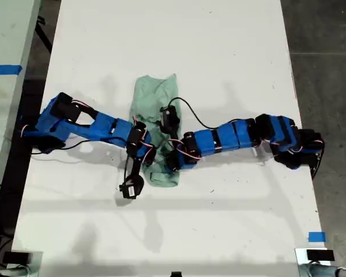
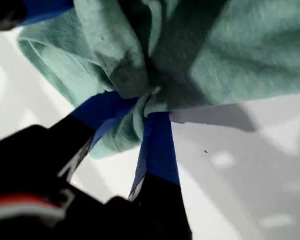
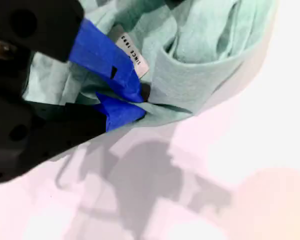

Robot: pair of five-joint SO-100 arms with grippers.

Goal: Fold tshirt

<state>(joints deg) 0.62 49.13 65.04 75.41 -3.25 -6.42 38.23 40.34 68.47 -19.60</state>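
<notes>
Pinched narrow at my first tool (image 2: 145,107) on a bunched fold of the tshirt (image 2: 230,50). Closed likewise at my second tool (image 3: 138,102) on a thick folded edge, just beside the label (image 3: 129,52). Beyond both tools, remaining cloth lying as a narrow strip on the white counter (image 1: 219,46). Likely risks: thin pinch slipping under pull; uneven lifting twisting the strip; extra layers dragged along, undoing the fold.

A bunched mint-green tshirt (image 1: 157,115) lay mid-desk (image 1: 219,52), two blue arms meeting over its near end from either side of the exterior view.
</notes>
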